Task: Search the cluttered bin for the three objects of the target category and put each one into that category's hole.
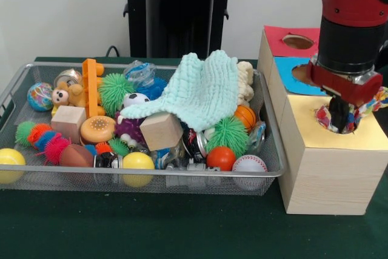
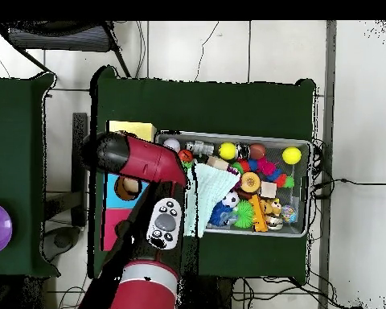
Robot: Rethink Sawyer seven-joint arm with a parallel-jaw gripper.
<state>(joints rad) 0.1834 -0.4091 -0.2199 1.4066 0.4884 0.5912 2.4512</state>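
Observation:
My gripper (image 1: 339, 114) hangs over the hole in the yellow top (image 1: 364, 136) of the wooden box, its dark fingers pressed together on a multicoloured cloth. The cloth bunches around the fingers at the hole's mouth, and its lower part is hidden inside. Behind it lie the blue top (image 1: 285, 65) and the red top (image 1: 297, 42), each with its own hole. The wire bin (image 1: 18, 83) to the left is heaped with toys. In the overhead view the red arm (image 2: 144, 161) covers the gripper, with the yellow top (image 2: 132, 130) poking out beside it.
A mint knitted cloth (image 1: 206, 89) drapes over the bin's middle. Around it lie two wooden cubes (image 1: 160, 130), yellow balls (image 1: 138, 162), a baseball (image 1: 249, 163), green spiky balls (image 1: 229, 133), a teddy bear (image 1: 70, 95) and an orange block (image 1: 91, 86). The box stands tight against the bin's right wall.

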